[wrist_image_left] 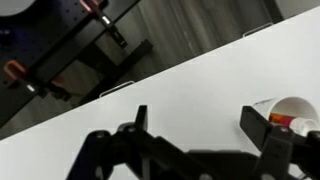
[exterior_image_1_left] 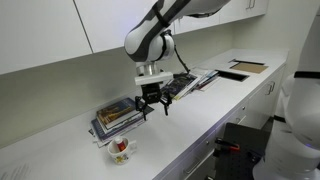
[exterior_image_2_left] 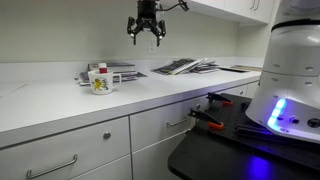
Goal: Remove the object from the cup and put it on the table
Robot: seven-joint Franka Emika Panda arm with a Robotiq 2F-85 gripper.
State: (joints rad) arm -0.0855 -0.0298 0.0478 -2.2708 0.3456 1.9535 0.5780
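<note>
Above the smooth white bench [exterior_image_1_left: 200, 115], the black end effector [exterior_image_1_left: 153, 106] hangs, fingers apart; the round white cup [exterior_image_1_left: 121, 150] holds the red-orange object [wrist_image_left: 283, 121].

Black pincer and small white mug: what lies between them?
Only open air, in both exterior views: the open black pincer hangs above the long white countertop, apart from the small white mug. The dark magazines lie beside that stretch.

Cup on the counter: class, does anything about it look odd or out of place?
Yes: a red-orange object sticks up out of the cup, where a drink would normally be. The cup stands upright on the table, and nothing looks spilled or broken.
</note>
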